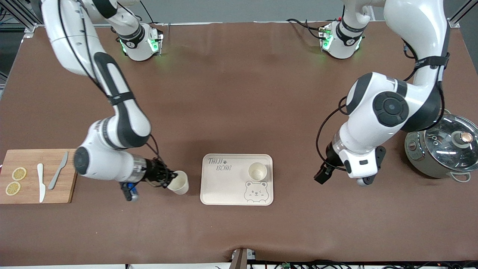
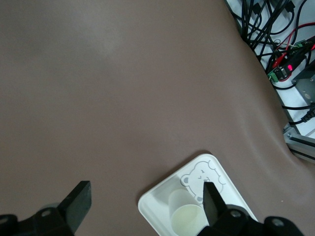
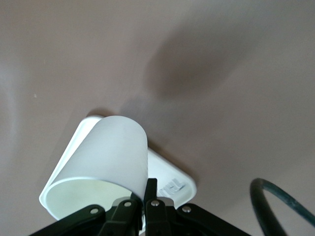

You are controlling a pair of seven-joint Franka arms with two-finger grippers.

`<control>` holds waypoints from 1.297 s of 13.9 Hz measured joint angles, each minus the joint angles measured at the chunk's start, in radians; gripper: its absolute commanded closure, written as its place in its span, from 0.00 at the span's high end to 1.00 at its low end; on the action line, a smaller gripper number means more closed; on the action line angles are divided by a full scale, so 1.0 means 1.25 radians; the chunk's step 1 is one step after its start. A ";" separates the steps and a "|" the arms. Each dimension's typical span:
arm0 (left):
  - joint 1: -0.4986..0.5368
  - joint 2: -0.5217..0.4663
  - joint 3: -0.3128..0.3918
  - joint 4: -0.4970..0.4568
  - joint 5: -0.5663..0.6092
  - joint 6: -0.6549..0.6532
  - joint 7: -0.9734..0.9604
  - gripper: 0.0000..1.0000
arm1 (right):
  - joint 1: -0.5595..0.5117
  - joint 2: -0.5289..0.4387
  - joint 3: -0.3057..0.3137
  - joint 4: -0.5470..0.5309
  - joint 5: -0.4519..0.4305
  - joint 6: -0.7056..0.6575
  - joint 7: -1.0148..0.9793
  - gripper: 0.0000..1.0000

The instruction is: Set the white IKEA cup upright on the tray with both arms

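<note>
Front view shows the right hand (image 1: 168, 179) pinching the rim of a tilted white cup (image 1: 179, 182) just beside the tray (image 1: 224, 186), ready to set it upright by the cup already there (image 1: 257, 171), while the left hand (image 1: 324, 175) waits, spread empty.

The front view looks steeply down from high across the surface (image 1: 239, 93), facing both arm bases along its top edge and taking in the whole brown top. The left wrist view rides above the left pincer (image 2: 147, 199), tilted down from some height at bare surface and one end of the tray (image 2: 157, 214) (its bear drawing included). The right wrist view sits very close over the right pincer (image 3: 146, 196), a held cup (image 3: 106, 162) filling its foreground. All three views share the tray (image 1: 227, 186).
</note>
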 measured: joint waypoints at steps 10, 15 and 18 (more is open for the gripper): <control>0.087 -0.087 0.000 -0.001 0.000 -0.199 0.205 1.00 | 0.100 0.064 -0.003 -0.001 0.000 0.062 0.169 0.00; 0.112 -0.151 -0.001 -0.005 0.000 -0.253 0.236 1.00 | 0.110 0.073 -0.003 -0.001 0.000 0.060 0.178 0.00; 0.137 -0.200 -0.002 -0.039 -0.001 -0.261 0.297 1.00 | 0.115 0.073 -0.003 -0.001 0.000 0.059 0.186 0.72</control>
